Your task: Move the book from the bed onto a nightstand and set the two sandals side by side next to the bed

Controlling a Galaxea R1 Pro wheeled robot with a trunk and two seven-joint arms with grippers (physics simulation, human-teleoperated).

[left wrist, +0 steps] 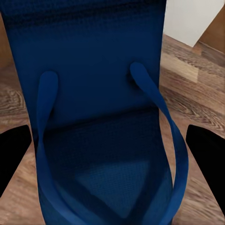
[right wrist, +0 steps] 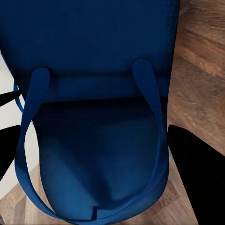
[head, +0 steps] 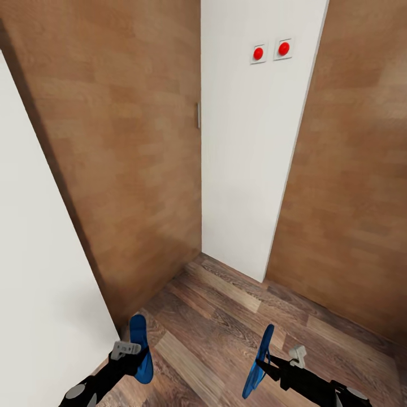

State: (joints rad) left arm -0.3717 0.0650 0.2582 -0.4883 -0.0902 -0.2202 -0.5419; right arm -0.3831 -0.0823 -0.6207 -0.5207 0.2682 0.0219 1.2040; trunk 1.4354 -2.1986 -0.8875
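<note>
Nearest the camera, the left hand (head: 135, 357) was closed on one blue sandal (head: 139, 347), held upright with its sole on edge; in the left wrist view the left sandal's (left wrist: 93, 93) straps lay between the two dark fingers (left wrist: 14, 154). The right hand (head: 270, 364) was likewise clamped on the second sandal (head: 259, 362), which also stood on edge, well apart from the first; the right wrist view showed that sandal (right wrist: 93, 70) between its fingers (right wrist: 197, 164).

Judged from this, the carrying step was in hand: both sandals were lifted and the robot was in transit, with bed, book and nightstand not in sight. The next move called for turning the base toward open floor and finding the bed.

Beyond the hands lay wood-plank floor (head: 226, 316). A white panel (head: 39, 271) crowded the left arm closely. Farther on, a wooden door (head: 124, 147) with a small handle (head: 198, 116), a white wall (head: 249, 158) carrying two red buttons (head: 271, 51), and a second wooden panel (head: 356, 181) closed off the corner ahead. Free room existed only rearward or to the right.
</note>
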